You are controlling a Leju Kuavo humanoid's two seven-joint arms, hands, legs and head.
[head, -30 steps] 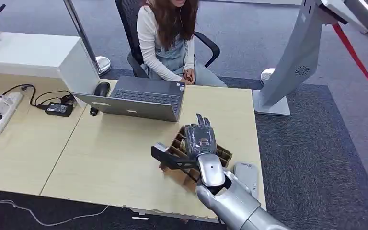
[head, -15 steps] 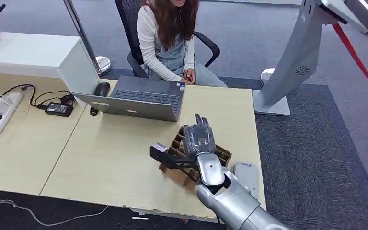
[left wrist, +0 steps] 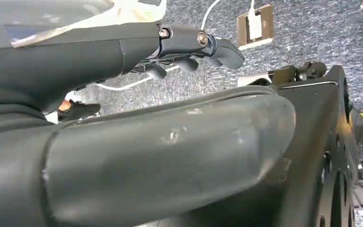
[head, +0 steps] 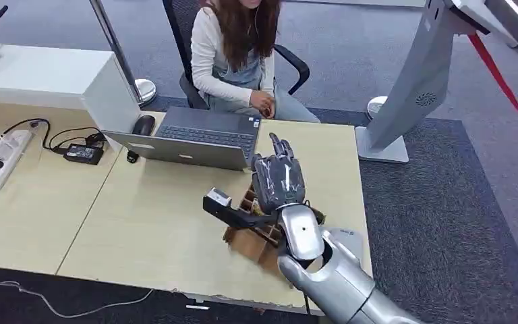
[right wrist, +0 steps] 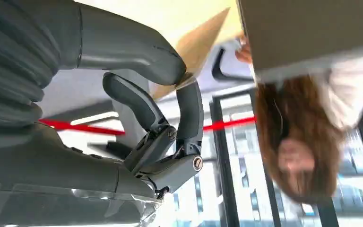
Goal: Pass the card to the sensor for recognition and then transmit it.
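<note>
Since half a second ago the right hand point(head: 280, 181) has lifted off the cardboard divider tray point(head: 243, 239) and reached forward over the counter point(head: 148, 223), so its fingertips now lie just short of the laptop point(head: 195, 138) and point toward the seated person point(head: 233, 47). The tray, the laptop and the white card reader point(head: 346, 244) at the counter's near right corner lie where they did, while the person's hands have shifted a little.

In the right wrist view a flat tan piece point(right wrist: 203, 45) tapers down to where the thick thumb and a dark finger meet. I take this to be the card, pinched by one edge in that hand, with the other fingers bent. If so, the card is in the air above the counter, between the tray and the laptop.

The hand is heading away from the reader and toward the person, so I judge that the sensor step is either over or skipped and the handover is starting.

From the head view the back of the hand covers the card completely, and the arm cuts off part of the reader. In the wrist view the tan piece nearly blends with the counter behind it, so its outline and face are hard to make out.

The left hand point(left wrist: 189, 47) hangs low over carpet, holding nothing, fingers loosely bent and apart from the thumb
</note>
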